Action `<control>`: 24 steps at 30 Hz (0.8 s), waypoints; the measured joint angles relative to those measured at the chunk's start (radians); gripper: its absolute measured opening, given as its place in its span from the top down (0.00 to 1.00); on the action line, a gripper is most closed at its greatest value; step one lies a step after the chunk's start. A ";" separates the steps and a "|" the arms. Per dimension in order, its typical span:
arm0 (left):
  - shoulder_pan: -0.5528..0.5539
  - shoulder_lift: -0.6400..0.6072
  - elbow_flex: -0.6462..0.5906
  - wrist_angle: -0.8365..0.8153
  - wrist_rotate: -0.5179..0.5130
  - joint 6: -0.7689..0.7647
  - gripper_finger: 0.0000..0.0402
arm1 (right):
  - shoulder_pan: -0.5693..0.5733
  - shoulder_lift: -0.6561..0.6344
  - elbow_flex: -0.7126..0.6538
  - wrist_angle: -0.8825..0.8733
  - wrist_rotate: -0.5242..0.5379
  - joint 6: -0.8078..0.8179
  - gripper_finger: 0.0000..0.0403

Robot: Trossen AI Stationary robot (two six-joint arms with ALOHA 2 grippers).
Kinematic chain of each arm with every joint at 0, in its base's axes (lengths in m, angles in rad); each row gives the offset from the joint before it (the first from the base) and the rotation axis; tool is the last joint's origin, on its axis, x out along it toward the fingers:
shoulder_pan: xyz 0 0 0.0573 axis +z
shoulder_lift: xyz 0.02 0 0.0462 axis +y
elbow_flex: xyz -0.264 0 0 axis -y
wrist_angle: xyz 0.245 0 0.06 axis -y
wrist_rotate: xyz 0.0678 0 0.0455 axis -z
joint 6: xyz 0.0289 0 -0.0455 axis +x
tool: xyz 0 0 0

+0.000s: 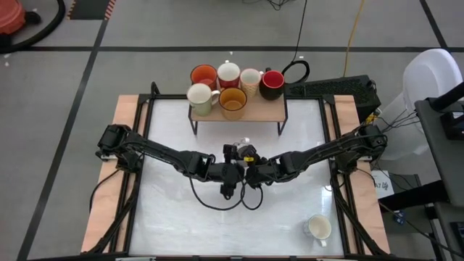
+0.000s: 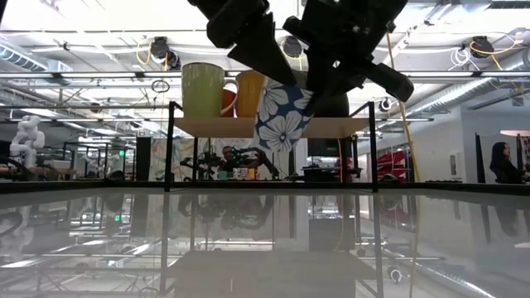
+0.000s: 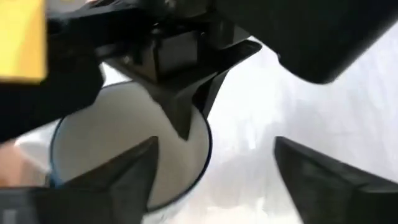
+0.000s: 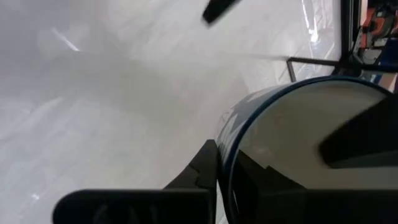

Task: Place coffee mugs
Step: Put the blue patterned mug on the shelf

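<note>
A blue mug with white flowers hangs tilted in the air over the middle of the table, mouth up toward both grippers. My right gripper is shut on its wall. My left gripper stands open beside it, one finger in front of the mug's mouth and the other out over the table. Six mugs stand on a small wooden shelf at the far edge: orange, white, cream, red, pale and amber. My right gripper pinches the patterned mug's wall at the rim, one finger inside the mug and one outside. The fingers slant down from the table's right side. The mug hangs tilted below them, clear of the table. Whether my left gripper touches the mug I cannot tell.
A white mug lies on the table at the near right. The shelf's dark legs stand on the table's far part. Cables loop under the arms near the middle. Wooden strips border the table's left and right sides.
</note>
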 joint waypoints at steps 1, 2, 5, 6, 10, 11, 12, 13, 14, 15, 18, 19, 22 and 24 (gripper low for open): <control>-0.004 -0.002 0.000 -0.003 -0.025 -0.009 0.16 | 0.002 0.000 0.000 -0.010 0.008 0.008 0.98; -0.010 -0.012 -0.001 -0.022 -0.060 -0.015 0.12 | 0.005 0.000 0.000 -0.020 0.021 0.019 0.98; -0.029 -0.066 -0.003 -0.105 -0.166 -0.056 0.07 | 0.014 -0.009 0.000 -0.059 0.027 0.044 0.98; -0.034 -0.089 -0.003 -0.136 -0.193 -0.074 0.07 | 0.017 -0.018 0.000 -0.077 0.026 0.050 0.98; -0.055 -0.178 -0.006 -0.244 -0.262 -0.155 0.09 | 0.044 -0.062 0.001 -0.077 0.023 0.077 0.98; -0.060 -0.207 -0.013 -0.262 -0.272 -0.176 0.11 | 0.051 -0.075 0.001 -0.083 0.013 0.079 0.98; -0.066 -0.237 -0.030 -0.280 -0.285 -0.197 0.12 | 0.059 -0.093 0.001 -0.086 0.011 0.076 0.98; -0.068 -0.267 -0.055 -0.291 -0.297 -0.216 0.14 | 0.066 -0.111 0.001 -0.085 0.018 0.073 0.98; -0.067 -0.297 -0.085 -0.288 -0.303 -0.233 0.16 | 0.070 -0.127 0.002 -0.084 0.020 0.072 0.98; -0.066 -0.326 -0.119 -0.277 -0.307 -0.250 0.17 | 0.072 -0.149 0.003 -0.094 0.019 0.071 0.98; -0.060 -0.417 -0.254 -0.222 -0.308 -0.295 0.22 | 0.074 -0.208 0.009 -0.143 -0.006 0.062 0.98; -0.060 -0.447 -0.299 -0.189 -0.308 -0.310 0.23 | 0.070 -0.230 0.010 -0.155 -0.031 0.044 0.98; -0.060 -0.516 -0.423 -0.106 -0.305 -0.333 0.25 | 0.048 -0.289 0.011 -0.169 -0.111 -0.032 0.98; -0.062 -0.544 -0.475 -0.053 -0.298 -0.334 0.27 | 0.024 -0.323 0.011 -0.175 -0.164 -0.099 0.98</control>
